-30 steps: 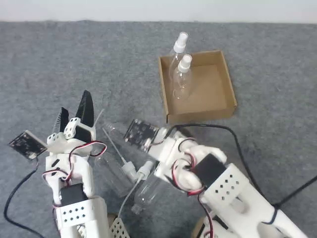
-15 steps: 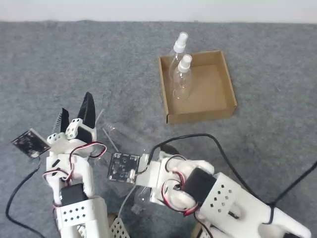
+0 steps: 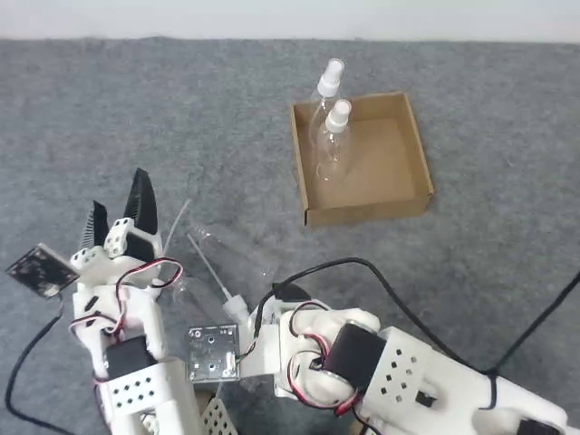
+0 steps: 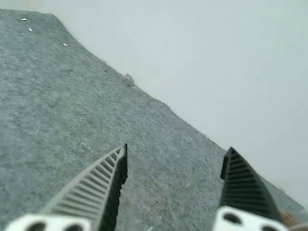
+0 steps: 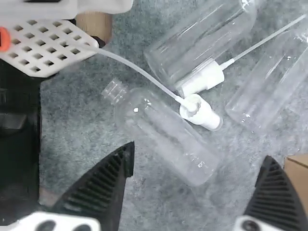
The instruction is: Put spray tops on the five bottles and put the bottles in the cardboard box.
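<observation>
Hovering over the grey carpet [image 3: 136, 109], my left gripper [image 3: 118, 195] keeps its jaws spread wide. My right gripper [image 5: 197, 154] hangs with jaws apart above an uncapped bottle [image 5: 163, 130] lying beside two loose spray tops [image 5: 201, 111]. Farther right, the cardboard box [image 3: 367, 214] holds two capped bottles [image 3: 333, 136]

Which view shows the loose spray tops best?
Right wrist view: both loose spray tops lie close, heads unobstructed. The high view catches one by the right arm; the left wrist view faces carpet and wall.
</observation>
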`<state>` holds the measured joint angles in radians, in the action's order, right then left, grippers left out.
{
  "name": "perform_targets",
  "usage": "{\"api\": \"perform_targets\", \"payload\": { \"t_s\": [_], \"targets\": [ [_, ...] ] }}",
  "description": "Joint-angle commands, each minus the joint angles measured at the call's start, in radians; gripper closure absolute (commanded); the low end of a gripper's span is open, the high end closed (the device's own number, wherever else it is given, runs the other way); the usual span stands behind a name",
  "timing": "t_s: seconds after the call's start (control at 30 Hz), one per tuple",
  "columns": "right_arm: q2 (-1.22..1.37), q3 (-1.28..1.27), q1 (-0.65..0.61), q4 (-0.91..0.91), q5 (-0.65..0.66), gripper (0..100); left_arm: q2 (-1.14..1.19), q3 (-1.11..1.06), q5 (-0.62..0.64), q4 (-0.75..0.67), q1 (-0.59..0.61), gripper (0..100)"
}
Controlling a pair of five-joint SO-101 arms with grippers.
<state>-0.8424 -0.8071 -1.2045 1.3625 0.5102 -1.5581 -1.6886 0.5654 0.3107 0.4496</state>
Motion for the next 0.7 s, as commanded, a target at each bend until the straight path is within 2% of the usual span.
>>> {"api": "perform_targets", "payload": {
  "t_s": [0.0,0.67],
  "targets": [
    [-0.028,0.044,-0.013,0.002,0.064,65.9,-0.014,0.016,-0.006,-0.035,0.002,70],
    [0.002,-0.163,-0.007,-0.156,0.127,65.9,-0.014,0.015,-0.006,-0.037,-0.002,70]
  ]
}}
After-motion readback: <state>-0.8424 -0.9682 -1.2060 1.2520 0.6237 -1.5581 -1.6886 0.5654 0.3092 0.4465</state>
